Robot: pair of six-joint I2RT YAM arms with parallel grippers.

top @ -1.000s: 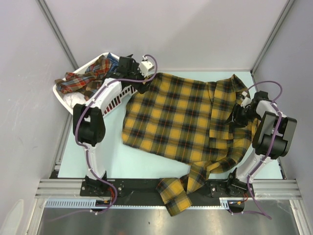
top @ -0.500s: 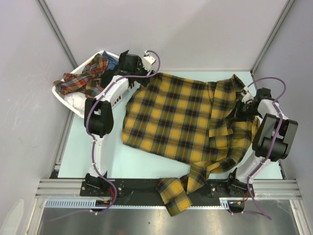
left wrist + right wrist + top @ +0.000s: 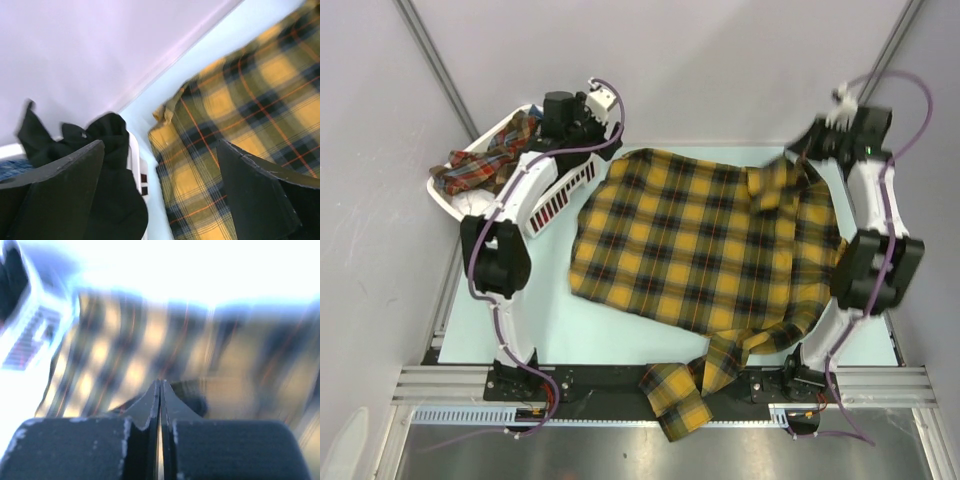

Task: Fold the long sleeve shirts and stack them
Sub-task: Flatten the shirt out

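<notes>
Plaid shirt (image 3: 700,250) laid out on the worktop (image 3: 590,320).
The left tool (image 3: 160,170) is held wide open by the basket (image 3: 555,195); the right tool (image 3: 160,385) is shut near the shirt's far corner.

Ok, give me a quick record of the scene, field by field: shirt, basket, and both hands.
shirt: yellow-black plaid, spread on table, one sleeve over near edge
basket: white, far left, holding more plaid clothes
left hand: open, near shirt's far-left corner, beside basket
right hand: shut, at shirt's far-right edge; grip on cloth unclear
</notes>
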